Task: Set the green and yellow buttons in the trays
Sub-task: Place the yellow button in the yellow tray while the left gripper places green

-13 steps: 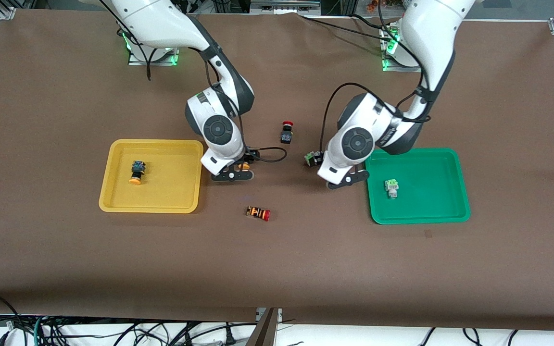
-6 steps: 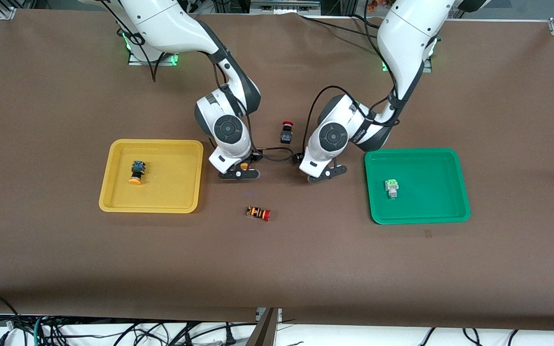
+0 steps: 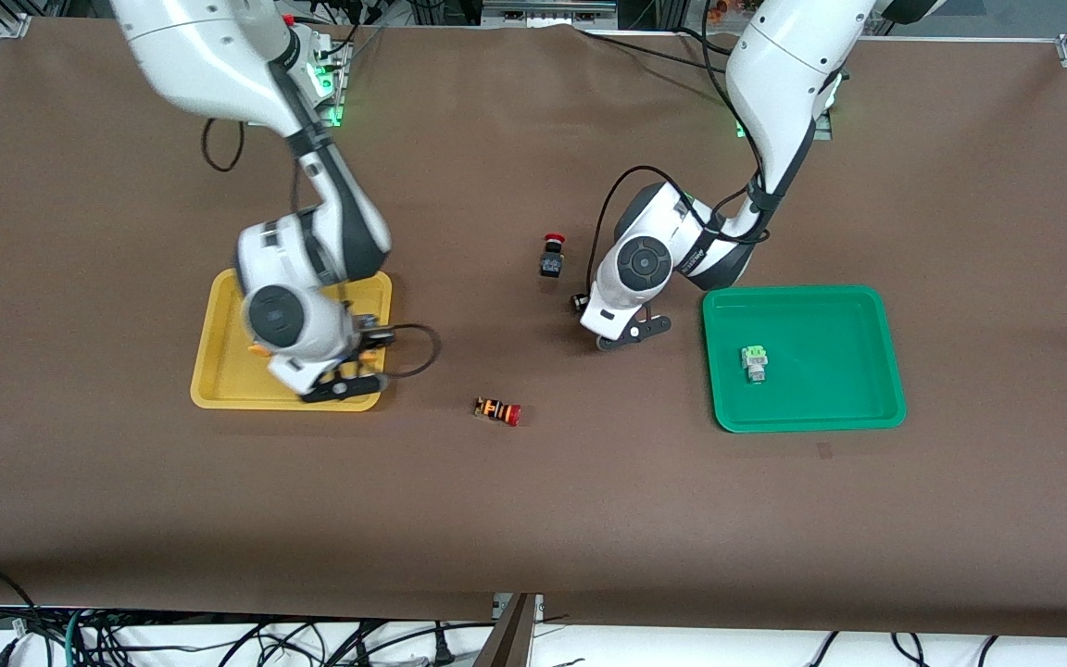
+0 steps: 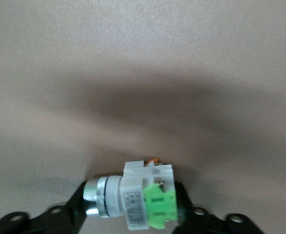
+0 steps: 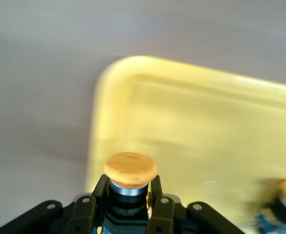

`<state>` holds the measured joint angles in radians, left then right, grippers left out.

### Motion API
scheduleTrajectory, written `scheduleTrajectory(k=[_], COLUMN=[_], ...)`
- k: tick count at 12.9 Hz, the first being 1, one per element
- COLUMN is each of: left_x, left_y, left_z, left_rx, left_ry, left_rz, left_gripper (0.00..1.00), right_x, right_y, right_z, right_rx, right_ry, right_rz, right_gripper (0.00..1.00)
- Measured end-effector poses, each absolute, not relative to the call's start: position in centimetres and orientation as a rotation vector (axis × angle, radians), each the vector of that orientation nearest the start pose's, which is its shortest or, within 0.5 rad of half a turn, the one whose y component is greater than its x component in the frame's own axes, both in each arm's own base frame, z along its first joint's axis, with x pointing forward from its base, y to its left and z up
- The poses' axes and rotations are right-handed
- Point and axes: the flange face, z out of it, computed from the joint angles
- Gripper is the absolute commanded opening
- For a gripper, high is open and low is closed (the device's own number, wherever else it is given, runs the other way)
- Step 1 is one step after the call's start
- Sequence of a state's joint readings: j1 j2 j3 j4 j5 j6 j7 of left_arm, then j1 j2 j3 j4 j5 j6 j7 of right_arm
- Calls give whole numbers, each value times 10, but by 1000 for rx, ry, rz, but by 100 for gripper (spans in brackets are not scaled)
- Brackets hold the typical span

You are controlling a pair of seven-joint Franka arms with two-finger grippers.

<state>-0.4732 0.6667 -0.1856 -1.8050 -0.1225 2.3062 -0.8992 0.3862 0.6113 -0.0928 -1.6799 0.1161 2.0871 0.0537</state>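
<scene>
My right gripper (image 3: pixel 357 364) hangs over the yellow tray's (image 3: pixel 219 394) corner nearest the front camera. It is shut on a black-bodied yellow button (image 5: pixel 130 169), seen between the fingers (image 5: pixel 155 192) in the right wrist view. A second yellow button (image 3: pixel 258 349) lies in that tray, partly hidden by the arm. My left gripper (image 3: pixel 624 333) is low over the table beside the green tray (image 3: pixel 807 424). It is closing on a whitish green button (image 4: pixel 138 202). Another green button (image 3: pixel 754 361) lies in the green tray.
A black switch with a red cap (image 3: pixel 552 255) stands on the brown table between the arms. An orange-and-black striped switch (image 3: pixel 497 410) lies nearer the front camera, between the two trays.
My right arm has carried the yellow button from the table beside the yellow tray to over that tray's near corner. My left gripper moved from the green tray's edge onto the green button.
</scene>
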Motion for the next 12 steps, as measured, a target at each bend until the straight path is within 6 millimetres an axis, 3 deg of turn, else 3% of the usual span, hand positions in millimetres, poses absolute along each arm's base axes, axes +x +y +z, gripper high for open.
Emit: scheduleTrajectory(k=[1,2,4,6,7,9,12], left_x=[505,509,528,558,573,602,630], left_y=[-386,-383,-358,-309,-280,-212,-110], left_z=[173,184,226,272,285,287,259], left_rx=[-3098,-3090,-3034,-2973,-2943,-2899,-2956], left_ry=[-577,-588,-596,-562,-542,-436,-184], left_rz=[394,394,410,385,343,273,332], left_gripper=[5,8,10,12,12,14,26], right_x=[627,627,626,632,636,647,667], right_y=[181,170,169,175,179,184,169], right_z=[225,217,213,227,240,276,347], right_rx=[-3103,-3104,-3105,-3102,-3100,-3093,-3105], right_ry=[-283,-268,-265,-276,-283,-293,-258], right_rz=[342,364,372,333,313,305,302], right_gripper=[100,100,100,100,100,100,100])
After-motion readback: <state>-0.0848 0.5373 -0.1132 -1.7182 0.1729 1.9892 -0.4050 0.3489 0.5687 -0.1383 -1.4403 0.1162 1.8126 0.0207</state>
